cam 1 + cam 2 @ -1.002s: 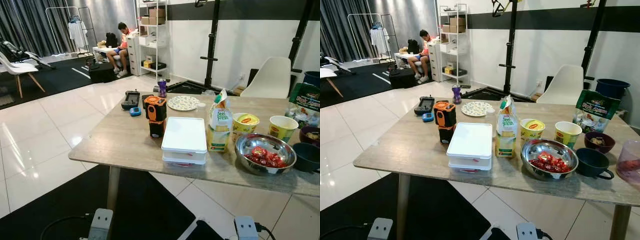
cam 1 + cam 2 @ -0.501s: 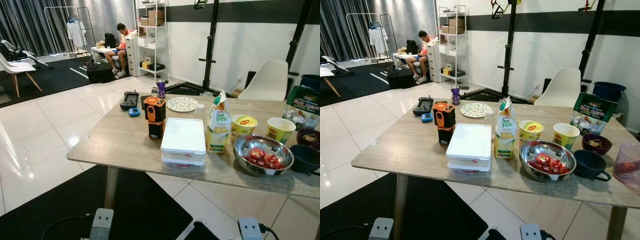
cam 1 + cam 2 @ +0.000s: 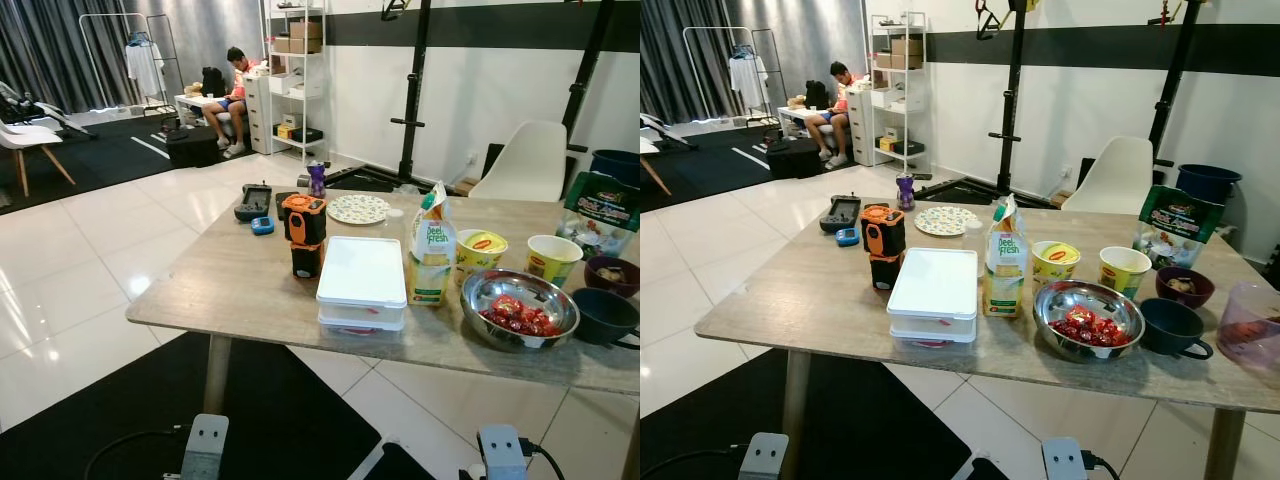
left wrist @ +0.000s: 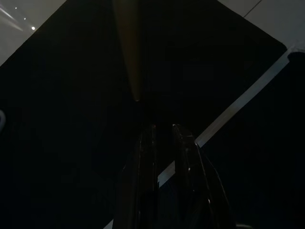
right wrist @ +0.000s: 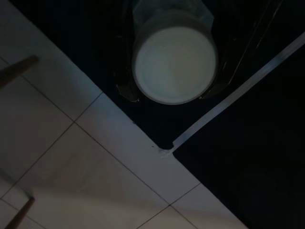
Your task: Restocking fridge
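- Long wooden desk [image 3: 240,290]: carries the goods.
- White lidded plastic box [image 3: 362,280]: near front edge, just beside yellow juice carton [image 3: 427,262].
- Steel bowl of red fruit [image 3: 518,308]: beside carton.
- Right hand [image 5: 174,67]: gripping white-lidded round container [image 5: 174,64] above floor.
- Left hand [image 4: 163,138]: nearly closed, empty.

White glossy tiled floor [image 3: 90,290], ceiling light reflecting on it. Black mat [image 3: 290,420] under light wood-grain table [image 3: 240,280]. White wall with black band [image 3: 1240,45] at top. White moulded chair [image 3: 1115,175] behind table. Tall white shelf unit [image 3: 295,75], dark grey curtains [image 3: 45,45], clothes rail [image 3: 140,50] at back. Person sitting [image 3: 232,85] near shelf.
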Motion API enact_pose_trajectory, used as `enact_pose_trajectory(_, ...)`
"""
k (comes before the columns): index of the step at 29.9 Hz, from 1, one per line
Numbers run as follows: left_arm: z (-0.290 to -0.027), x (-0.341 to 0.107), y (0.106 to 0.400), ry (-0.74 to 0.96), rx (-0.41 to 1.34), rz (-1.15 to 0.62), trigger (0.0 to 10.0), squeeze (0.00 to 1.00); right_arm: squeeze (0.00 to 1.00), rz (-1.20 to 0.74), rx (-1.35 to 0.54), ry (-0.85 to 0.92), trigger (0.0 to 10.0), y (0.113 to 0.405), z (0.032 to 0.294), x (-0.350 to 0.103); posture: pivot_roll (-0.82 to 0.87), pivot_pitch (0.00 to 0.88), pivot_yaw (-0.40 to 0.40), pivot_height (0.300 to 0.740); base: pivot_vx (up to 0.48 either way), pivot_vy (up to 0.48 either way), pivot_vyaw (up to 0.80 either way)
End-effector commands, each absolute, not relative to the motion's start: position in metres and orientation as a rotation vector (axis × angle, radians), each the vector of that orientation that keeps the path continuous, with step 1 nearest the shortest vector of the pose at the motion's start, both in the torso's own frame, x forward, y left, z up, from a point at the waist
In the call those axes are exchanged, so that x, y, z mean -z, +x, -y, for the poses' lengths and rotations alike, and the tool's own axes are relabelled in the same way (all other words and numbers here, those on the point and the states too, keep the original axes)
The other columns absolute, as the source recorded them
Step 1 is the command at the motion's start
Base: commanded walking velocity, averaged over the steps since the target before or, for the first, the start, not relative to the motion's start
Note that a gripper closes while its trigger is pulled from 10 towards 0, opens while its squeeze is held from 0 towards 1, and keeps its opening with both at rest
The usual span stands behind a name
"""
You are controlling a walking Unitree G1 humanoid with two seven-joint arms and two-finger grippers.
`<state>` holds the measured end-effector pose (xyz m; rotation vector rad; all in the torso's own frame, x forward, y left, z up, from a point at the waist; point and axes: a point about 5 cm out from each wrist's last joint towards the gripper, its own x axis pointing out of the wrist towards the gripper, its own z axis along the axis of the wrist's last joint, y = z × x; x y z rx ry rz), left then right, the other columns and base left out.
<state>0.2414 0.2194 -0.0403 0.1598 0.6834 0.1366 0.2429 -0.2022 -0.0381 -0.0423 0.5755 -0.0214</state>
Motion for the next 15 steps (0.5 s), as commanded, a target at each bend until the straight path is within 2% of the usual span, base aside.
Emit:
enact_pose_trajectory(1, -0.211, 0.045, 0.238, 0.145, -0.13, -0.704, 10.0, 0.0, 0.0, -0.532, 0.021, -0.054, 10.0, 0.25, 0.207, 0.031, -0.05, 0.003, -0.018, 0.74, 0.0, 0.0, 0.0)
enact_pose_trajectory(10, -0.22, 0.047, 0.231, 0.153, -0.147, -0.709, 10.0, 0.0, 0.0, -0.549, -0.001, -0.061, 10.0, 0.248, 0.201, 0.034, -0.04, 0.003, -0.019, 0.74, 0.0, 0.0, 0.0)
enact_pose_trajectory(15, -0.215, 0.048, 0.231, 0.157, -0.135, -0.712, 10.0, 0.0, 0.0, -0.578, -0.003, -0.087, 10.0, 0.245, 0.203, 0.037, -0.03, 0.018, -0.024, 0.74, 0.0, 0.0, 0.0)
